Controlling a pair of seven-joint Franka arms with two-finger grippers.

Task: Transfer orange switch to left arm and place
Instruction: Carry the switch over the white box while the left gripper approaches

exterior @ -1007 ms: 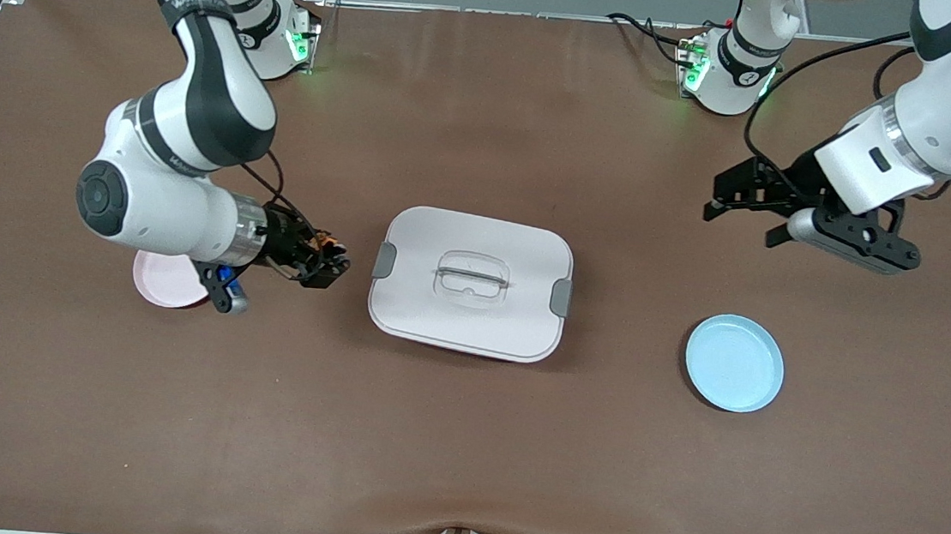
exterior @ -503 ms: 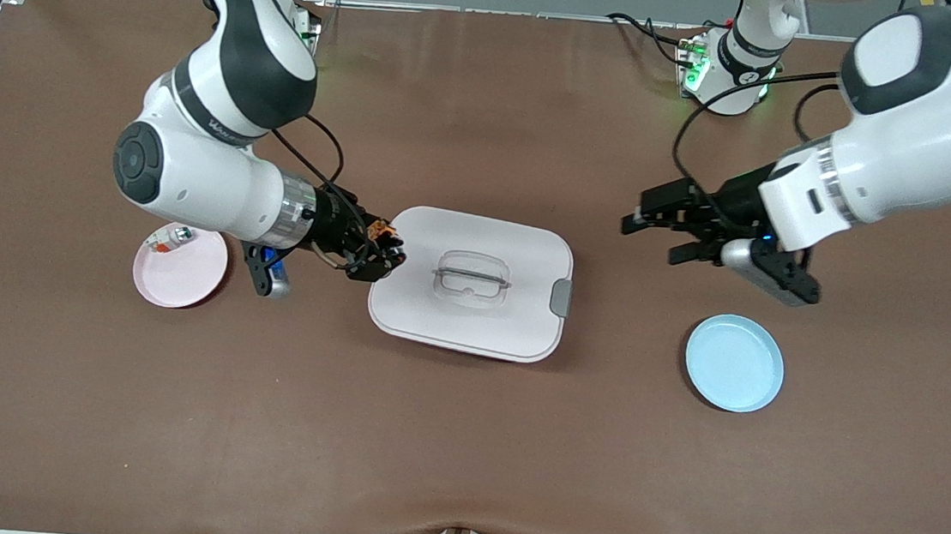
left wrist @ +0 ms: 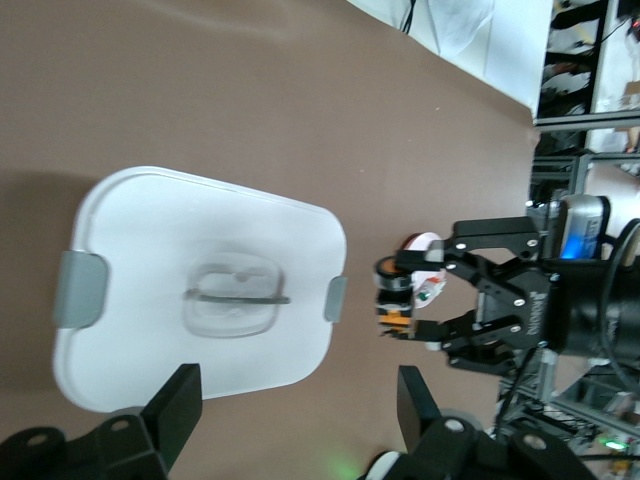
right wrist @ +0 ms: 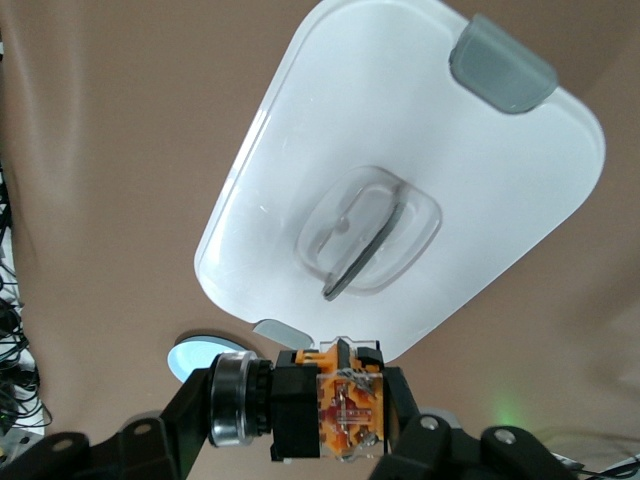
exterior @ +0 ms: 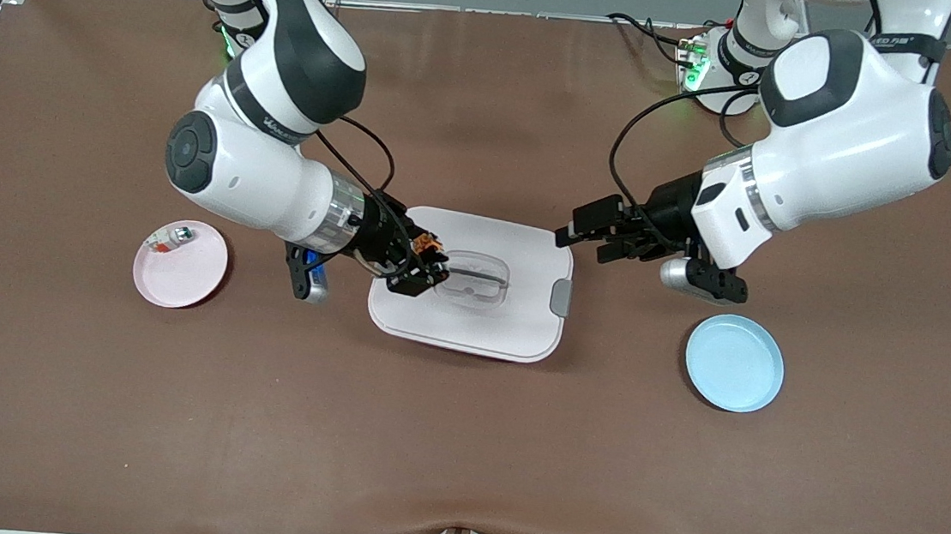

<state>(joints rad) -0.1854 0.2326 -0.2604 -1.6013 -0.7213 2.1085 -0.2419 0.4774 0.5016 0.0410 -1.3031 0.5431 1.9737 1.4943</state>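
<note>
The orange switch [exterior: 424, 250], a small black button with an orange body, is held in my right gripper [exterior: 426, 268] over the lid of the white box [exterior: 470, 328], beside its clear handle. In the right wrist view the switch [right wrist: 330, 400] sits clamped between the fingers of my right gripper [right wrist: 315, 420], with the box [right wrist: 330, 120] below. My left gripper [exterior: 586, 236] is open and empty over the box's edge at the left arm's end. In the left wrist view my left gripper [left wrist: 300, 400] stands wide open, and the box [left wrist: 150, 250] and the held switch [left wrist: 394, 300] show.
A pink plate [exterior: 186, 276] holding a small silver, white and red item [exterior: 168, 238] lies toward the right arm's end. A blue plate [exterior: 734, 363] lies toward the left arm's end, nearer the front camera than the left gripper. Grey clips [exterior: 561, 297] sit on the box's ends.
My right gripper has carried the switch from beside the pink plate to over the box lid. My left gripper has moved in from the left arm's end to the box's edge.
</note>
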